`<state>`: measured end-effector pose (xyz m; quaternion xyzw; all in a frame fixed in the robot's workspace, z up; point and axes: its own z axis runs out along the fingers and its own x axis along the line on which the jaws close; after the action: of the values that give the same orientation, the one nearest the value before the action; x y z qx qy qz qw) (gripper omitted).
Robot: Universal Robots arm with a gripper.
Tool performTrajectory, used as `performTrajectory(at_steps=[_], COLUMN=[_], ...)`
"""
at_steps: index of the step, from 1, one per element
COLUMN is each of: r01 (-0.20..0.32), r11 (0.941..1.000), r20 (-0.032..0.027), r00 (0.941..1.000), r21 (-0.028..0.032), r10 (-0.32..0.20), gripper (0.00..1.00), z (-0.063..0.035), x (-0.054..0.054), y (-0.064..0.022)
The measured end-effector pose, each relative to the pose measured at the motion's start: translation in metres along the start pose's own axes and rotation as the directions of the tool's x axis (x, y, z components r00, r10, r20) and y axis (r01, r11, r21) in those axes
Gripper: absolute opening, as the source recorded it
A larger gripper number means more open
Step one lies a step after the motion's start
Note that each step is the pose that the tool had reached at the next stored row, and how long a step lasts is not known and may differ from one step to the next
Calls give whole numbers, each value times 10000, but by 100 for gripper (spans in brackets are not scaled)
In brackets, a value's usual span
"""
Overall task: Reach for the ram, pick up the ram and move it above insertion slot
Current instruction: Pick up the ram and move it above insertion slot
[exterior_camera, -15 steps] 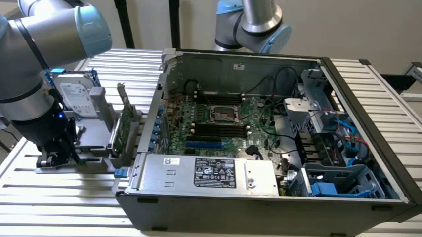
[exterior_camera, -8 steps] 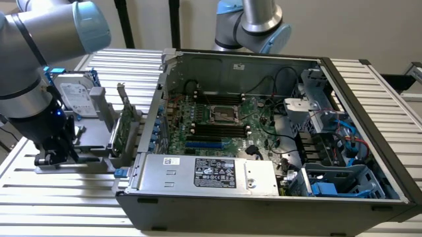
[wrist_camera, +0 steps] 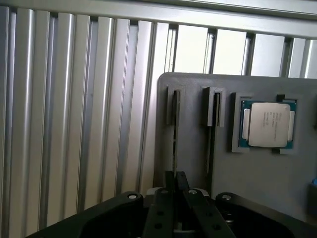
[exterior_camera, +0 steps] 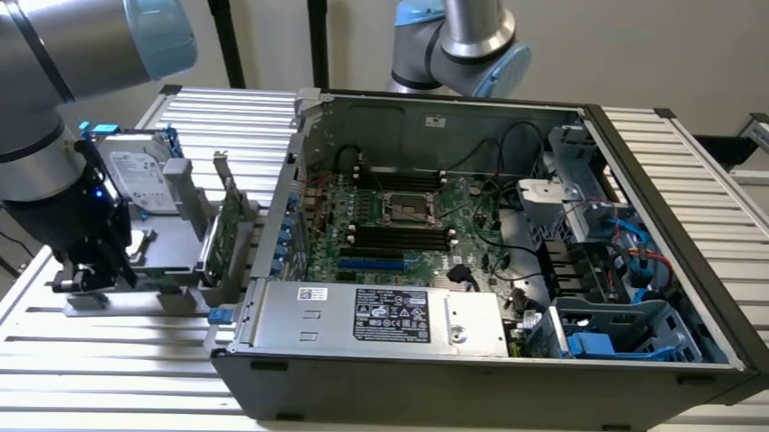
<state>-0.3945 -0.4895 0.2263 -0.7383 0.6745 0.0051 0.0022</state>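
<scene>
Ram: stands on edge in a groove of the grey holder plate and reads edge-on as a thin dark line. Standing it upright leaves its long top edge free for a grasp from above. Pincer sits over one end of it, two black fingers drawn close with nothing between them. I take it as closed on nothing, with the stick seated in its groove and not lifted, as far as I can judge. A second groove runs parallel on the side toward a processor chip, which lies flat in its own recess. Cannot tell whether that groove holds a stick. The plate rests on the ribbed aluminium tabletop. The wrist view gives the alignment: fingers in line with the ram's groove, not the neighbouring one. The exterior view gives the layout. The arm is bent low over the holder at the exterior view's left, outside the open computer case. A hard drive and the larger green expansion card stand upright in the same holder, the card nearest the case wall. Insertion slot: one of several parallel black sockets on the motherboard, inside the case, between the square CPU socket and the shorter blue slot, well apart from the ram. Judgement: grasp not yet made, carry toward the slot not begun.
</scene>
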Motion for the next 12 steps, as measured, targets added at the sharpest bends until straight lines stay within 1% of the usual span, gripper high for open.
performTrajectory(at_steps=[8,10,12], r01=[-4,-5,-5], r11=[10000,10000,10000], r20=[4,4,3], r00=[10000,10000,10000], r21=[2,1,1], r10=[4,5,5], gripper=[13,13,13], z=[-363,-458,-548], x=[11,16,23], y=[-29,-61,-112])
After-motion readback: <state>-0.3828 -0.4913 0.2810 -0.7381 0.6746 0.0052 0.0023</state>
